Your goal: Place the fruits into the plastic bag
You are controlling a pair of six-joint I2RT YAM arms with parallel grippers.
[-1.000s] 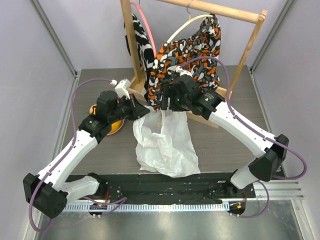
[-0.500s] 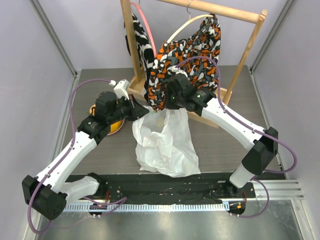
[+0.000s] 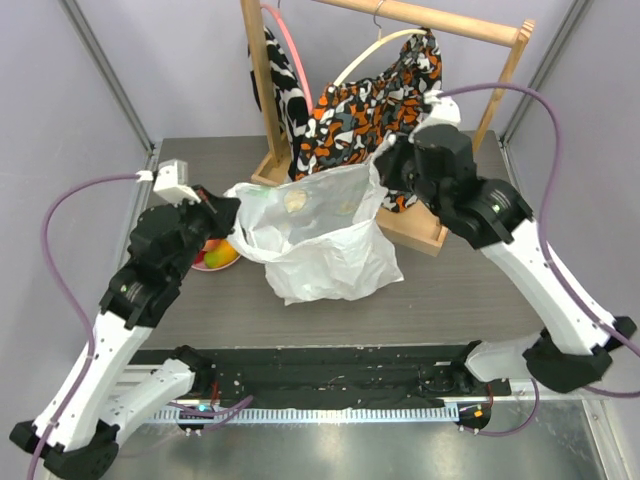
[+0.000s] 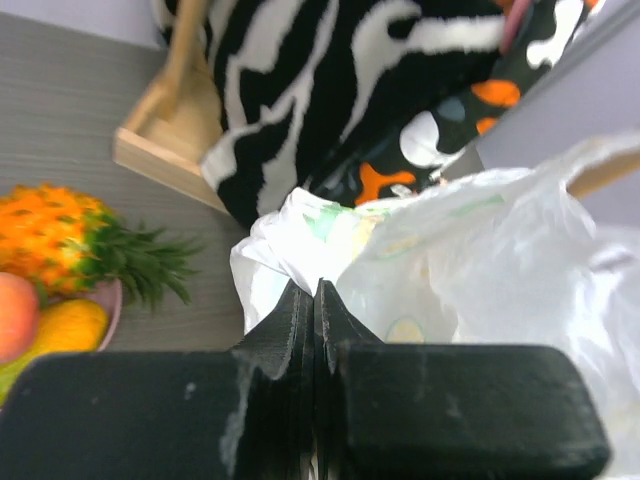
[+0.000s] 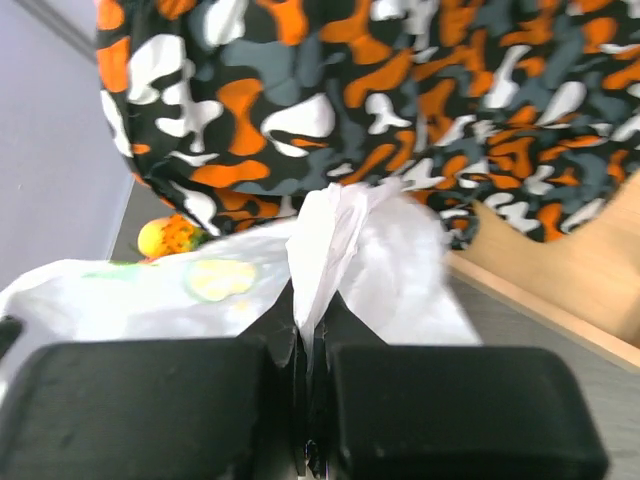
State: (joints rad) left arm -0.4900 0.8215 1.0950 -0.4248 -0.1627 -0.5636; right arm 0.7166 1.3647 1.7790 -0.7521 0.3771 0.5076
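Observation:
The plastic bag [image 3: 320,245] hangs stretched wide between my two grippers, its mouth facing up and its bottom above the table. My left gripper [image 3: 232,215] is shut on the bag's left edge [image 4: 290,235], the jaws pressed together on white film. My right gripper [image 3: 385,165] is shut on a bunched strip of the bag [image 5: 325,235] at its right edge. The fruits [image 3: 215,255] lie on a pink plate [image 4: 112,300] left of the bag, under my left arm: an orange pineapple [image 4: 55,235], a peach [image 4: 12,315] and a mango [image 4: 65,325].
A wooden rack [image 3: 262,100] stands at the back of the table, its base [image 3: 420,232] just behind the bag. Orange-black-white cloth [image 3: 385,95] and black-white cloth [image 3: 285,85] hang from it on hangers, close to my right gripper.
My right gripper has shut on the bag's edge. Both arms have drawn apart and upward, pulling the crumpled bag into a wide open mouth.

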